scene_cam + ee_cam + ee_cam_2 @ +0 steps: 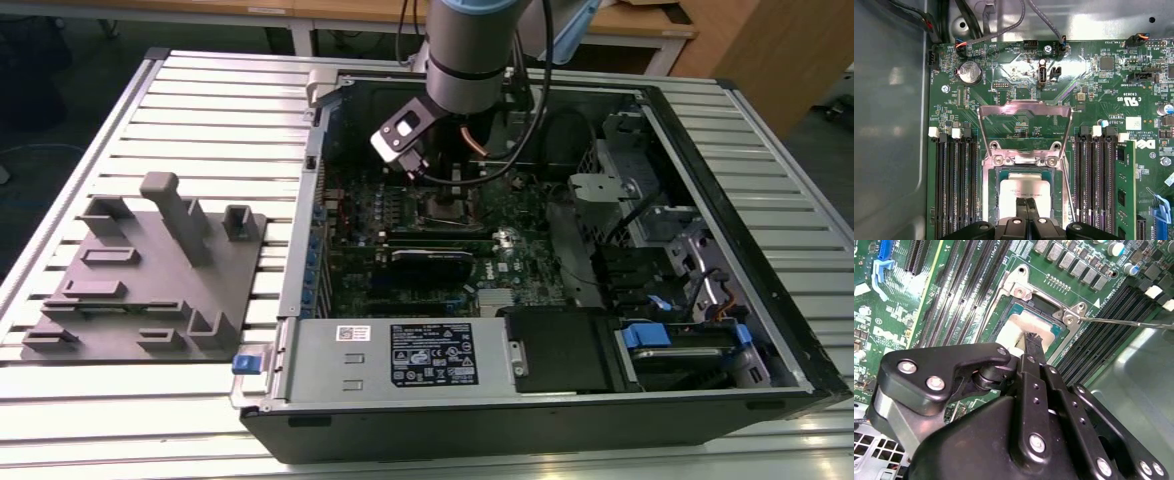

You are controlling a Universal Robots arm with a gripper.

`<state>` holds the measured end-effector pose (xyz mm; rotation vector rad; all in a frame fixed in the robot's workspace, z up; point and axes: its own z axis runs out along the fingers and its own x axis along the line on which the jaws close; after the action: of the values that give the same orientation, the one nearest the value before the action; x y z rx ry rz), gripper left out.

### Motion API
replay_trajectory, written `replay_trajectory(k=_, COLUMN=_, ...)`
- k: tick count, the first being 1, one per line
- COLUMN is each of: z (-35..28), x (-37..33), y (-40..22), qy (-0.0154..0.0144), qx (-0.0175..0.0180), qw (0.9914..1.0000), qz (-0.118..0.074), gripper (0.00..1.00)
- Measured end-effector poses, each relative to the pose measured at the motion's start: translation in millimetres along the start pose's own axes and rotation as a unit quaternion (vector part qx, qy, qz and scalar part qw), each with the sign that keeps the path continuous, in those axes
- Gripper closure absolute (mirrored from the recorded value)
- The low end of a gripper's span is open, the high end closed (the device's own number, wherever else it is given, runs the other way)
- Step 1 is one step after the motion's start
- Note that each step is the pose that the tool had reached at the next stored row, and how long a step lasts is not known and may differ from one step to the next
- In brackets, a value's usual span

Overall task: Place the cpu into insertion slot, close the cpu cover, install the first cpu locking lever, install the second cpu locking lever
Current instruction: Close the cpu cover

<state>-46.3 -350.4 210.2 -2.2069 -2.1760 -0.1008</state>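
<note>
The insertion slot (990,200) is a metal-rimmed socket on the green board between the memory slots, also seen in the exterior view (449,208). The cpu (1019,189) lies flat in it, its silver top showing in both wrist views (1021,322). The cpu cover (1025,106) stands raised on its hinge at the socket's far edge, with the board visible through its window. My gripper (1026,201) is shut, its joined fingertips (1033,340) on or just above the cpu's top, holding nothing. A thin locking lever (1126,321) sticks out free to one side of the socket.
The open computer case (747,150) surrounds the board with steep walls. Memory slots (956,190) flank the socket, one holding a card (1123,190). Cables (534,150) hang near the arm. A grey fixture block (147,270) sits on the slatted table at the exterior view's left.
</note>
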Motion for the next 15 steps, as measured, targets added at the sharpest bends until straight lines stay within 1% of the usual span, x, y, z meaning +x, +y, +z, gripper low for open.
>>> replay_trajectory(k=7, z=-1.5, x=0.1, y=0.0, qy=0.0, qx=0.0, qw=1.0, qz=0.0, gripper=0.89)
replay_trajectory(k=9, z=-3.4, x=0.3, y=0.0, qy=0.0, qx=0.0, qw=1.0, qz=0.0, gripper=0.89)
replay_trajectory(k=15, z=-5.3, x=0.4, y=0.1, qy=-0.0001, qx=0.0, qw=1.0, qz=0.0, gripper=0.89)
